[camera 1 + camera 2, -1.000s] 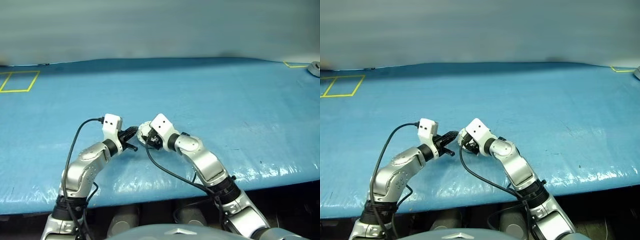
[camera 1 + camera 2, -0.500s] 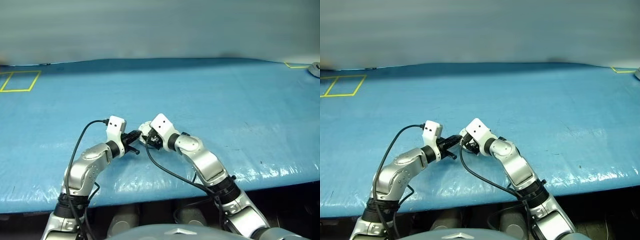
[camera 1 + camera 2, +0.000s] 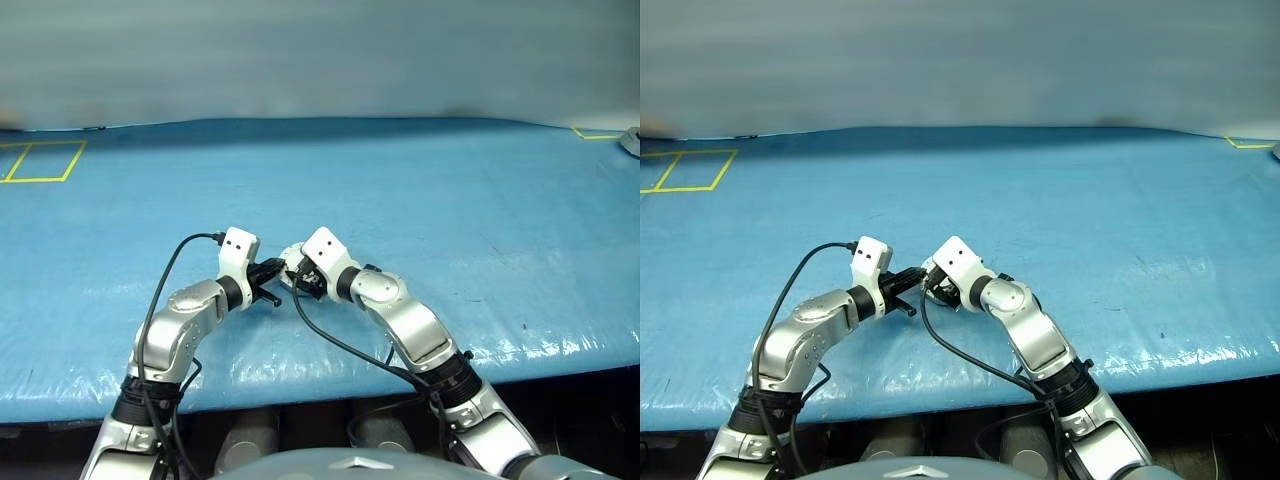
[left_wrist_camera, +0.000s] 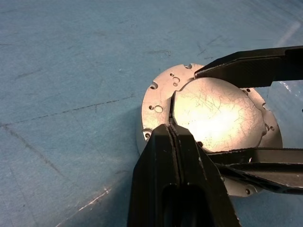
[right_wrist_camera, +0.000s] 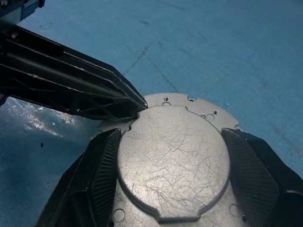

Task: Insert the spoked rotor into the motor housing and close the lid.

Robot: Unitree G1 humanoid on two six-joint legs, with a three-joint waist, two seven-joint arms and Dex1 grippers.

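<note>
- Left eye view: a wide table covered in blue sheeting (image 3: 400,200) filled the scene, with yellow taped outlines (image 3: 40,160) at its far left corner. Both arms met low and near the table's front edge. The left gripper (image 3: 268,272) came in from the left with its black fingers pressed together, their tips against a small round metal piece. The right gripper (image 3: 297,274) came in from the right, its fingers set around that same piece, the motor housing (image 3: 290,262), which showed as a pale sliver between the two wrists.
- Right eye view: the same meeting of the two arms, with black cables looping from each wrist camera. The housing was mostly hidden behind the grippers.
- Left wrist view: the left gripper's two fingers (image 4: 165,156) were fully closed on each other, holding nothing, their joined tip touching the edge of the raised round face on the grey housing. The lid (image 4: 218,113) was a scratched, plain grey disc lying flat on top. The right gripper's black fingers (image 4: 251,66) bracketed it from either side.
- Right wrist view: the right gripper's ribbed pads (image 5: 106,165) stood wide apart, one on each side of the lid, clasping the round part. The left gripper's closed tip touched the lid's rim.
</note>
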